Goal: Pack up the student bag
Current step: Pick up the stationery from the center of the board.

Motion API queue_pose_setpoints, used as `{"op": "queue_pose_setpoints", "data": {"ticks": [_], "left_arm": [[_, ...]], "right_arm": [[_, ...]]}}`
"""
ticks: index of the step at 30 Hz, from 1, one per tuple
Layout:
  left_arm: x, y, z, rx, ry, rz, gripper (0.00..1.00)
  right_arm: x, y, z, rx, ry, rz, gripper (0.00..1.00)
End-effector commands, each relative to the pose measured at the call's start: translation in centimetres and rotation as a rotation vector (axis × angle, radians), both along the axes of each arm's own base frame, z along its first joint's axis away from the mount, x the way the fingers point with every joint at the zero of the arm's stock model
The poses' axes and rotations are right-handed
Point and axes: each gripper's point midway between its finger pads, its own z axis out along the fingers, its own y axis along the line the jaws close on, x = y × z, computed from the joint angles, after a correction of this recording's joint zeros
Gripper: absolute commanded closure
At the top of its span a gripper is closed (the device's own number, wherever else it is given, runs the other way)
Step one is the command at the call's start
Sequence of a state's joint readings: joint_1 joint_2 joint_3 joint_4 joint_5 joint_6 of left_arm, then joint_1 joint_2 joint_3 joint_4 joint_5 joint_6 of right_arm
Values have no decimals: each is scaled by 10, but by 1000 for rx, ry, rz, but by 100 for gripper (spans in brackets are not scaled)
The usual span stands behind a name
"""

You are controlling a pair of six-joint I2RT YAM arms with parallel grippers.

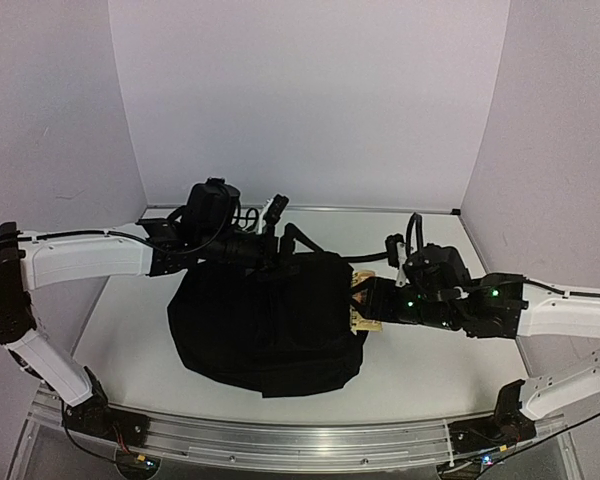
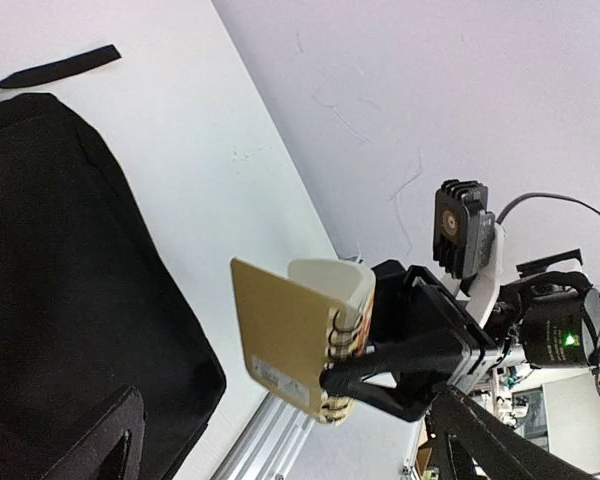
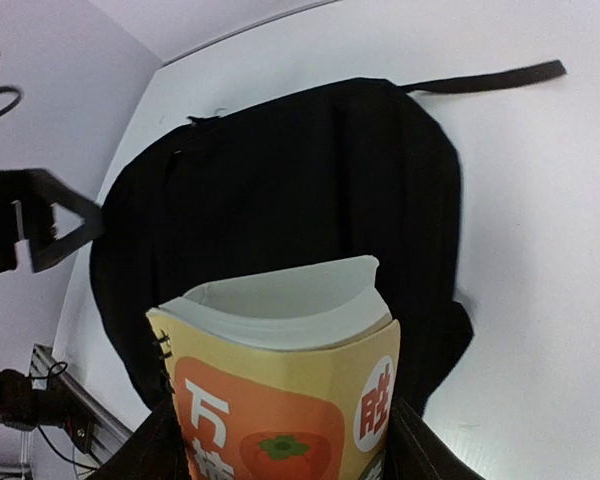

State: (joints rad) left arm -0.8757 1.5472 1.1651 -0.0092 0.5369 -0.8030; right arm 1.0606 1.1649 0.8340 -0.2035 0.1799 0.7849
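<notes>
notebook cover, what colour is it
The notebook cover is yellow with an orange panel, white characters and a fruit picture; clearest in the right wrist view.

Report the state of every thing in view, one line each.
Bag: lying flat on the table, no opening visible.
Notebook: gripped, off the table, pages bowed, at the bag's right edge.
Left pincer: open, empty, by the bag's far edge.
Right pincer: shut on the notebook.
</notes>
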Motion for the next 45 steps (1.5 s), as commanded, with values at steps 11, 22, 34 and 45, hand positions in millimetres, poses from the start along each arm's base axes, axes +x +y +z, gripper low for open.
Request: {"op": "queue_pose_setpoints", "data": {"ticks": [11,22,34,45], "left_arm": [[-26,-25,19,-89,39,-158,8],[-25,-40,14,-125,90,-196,57],[-13,-7,22,-125,-11,-36,100],[-26,38,64,-209,-193,-58,100]], "right_arm": [[6,64,44,63,-165,145,41],[6,69,39,48,-165,158,40],[4,54,49,118,-157,121,2],[-24,71,65,372,-76,410,2]]}}
